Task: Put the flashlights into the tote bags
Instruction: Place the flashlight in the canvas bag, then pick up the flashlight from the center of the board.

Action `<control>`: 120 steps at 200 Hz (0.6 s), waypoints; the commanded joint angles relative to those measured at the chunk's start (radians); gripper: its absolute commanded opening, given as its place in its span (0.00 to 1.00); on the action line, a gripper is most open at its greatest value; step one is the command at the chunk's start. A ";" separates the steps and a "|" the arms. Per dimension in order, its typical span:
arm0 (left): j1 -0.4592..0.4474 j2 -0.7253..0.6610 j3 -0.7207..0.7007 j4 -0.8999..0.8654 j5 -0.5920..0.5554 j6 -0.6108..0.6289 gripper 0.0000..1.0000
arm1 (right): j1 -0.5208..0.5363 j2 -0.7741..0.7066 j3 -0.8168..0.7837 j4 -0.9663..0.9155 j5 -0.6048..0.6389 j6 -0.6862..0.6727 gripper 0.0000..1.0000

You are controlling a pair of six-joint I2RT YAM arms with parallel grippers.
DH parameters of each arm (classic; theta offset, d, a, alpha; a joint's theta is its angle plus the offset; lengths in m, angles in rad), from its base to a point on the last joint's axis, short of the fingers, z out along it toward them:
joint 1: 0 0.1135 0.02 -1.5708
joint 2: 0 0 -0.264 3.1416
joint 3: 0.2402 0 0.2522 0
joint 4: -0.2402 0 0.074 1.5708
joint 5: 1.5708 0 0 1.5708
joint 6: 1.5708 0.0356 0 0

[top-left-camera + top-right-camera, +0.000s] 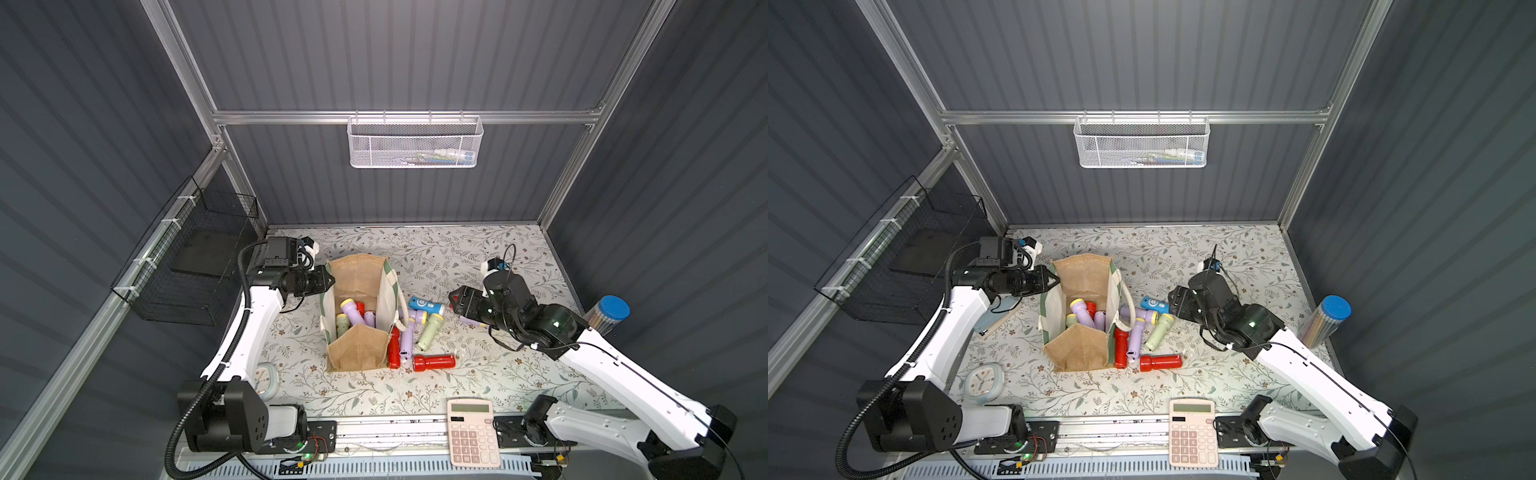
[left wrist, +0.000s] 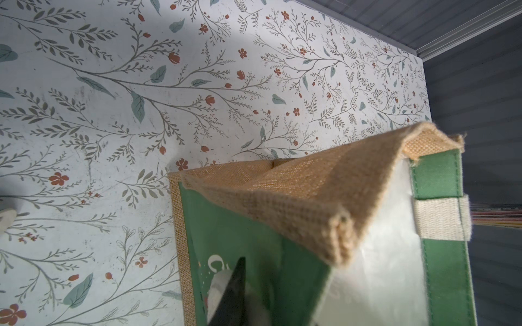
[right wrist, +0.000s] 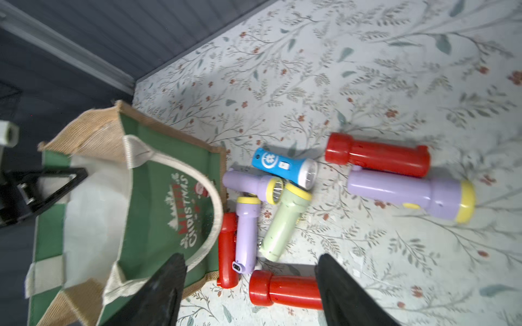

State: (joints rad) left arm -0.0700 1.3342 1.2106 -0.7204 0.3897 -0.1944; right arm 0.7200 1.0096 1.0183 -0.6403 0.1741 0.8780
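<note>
The right pincer [image 3: 250, 256], wide and empty, points at the red flashlight [image 3: 285, 290], whose length runs finger to finger; the left pincer [image 1: 331, 281] pinches the tote bag [image 1: 353, 274] rim

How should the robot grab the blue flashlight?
Grip the blue flashlight from straight above, probably with the jaws across its slim barrel near the tail. It lies flat on its side. The lilac flashlight and pale green flashlight crowd its wide head, so the tail end looks clearer.
</note>
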 commanded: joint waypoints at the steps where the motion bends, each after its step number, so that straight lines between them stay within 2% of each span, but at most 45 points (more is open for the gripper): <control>1: 0.006 -0.007 0.023 -0.022 0.015 0.003 0.20 | -0.008 -0.015 -0.053 -0.068 -0.027 0.177 0.75; 48: 0.006 -0.016 0.021 -0.014 0.016 -0.005 0.21 | -0.001 -0.068 -0.245 -0.023 -0.107 0.569 0.75; 88: 0.006 -0.020 0.023 -0.015 0.014 -0.004 0.21 | 0.023 -0.002 -0.231 -0.043 -0.111 0.702 0.78; 120: 0.006 -0.030 0.018 -0.013 0.018 -0.007 0.21 | 0.058 0.070 -0.232 0.031 -0.100 0.810 0.81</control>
State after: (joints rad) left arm -0.0700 1.3342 1.2106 -0.7197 0.3901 -0.1947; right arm 0.7528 1.0321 0.7677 -0.6575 0.0704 1.5478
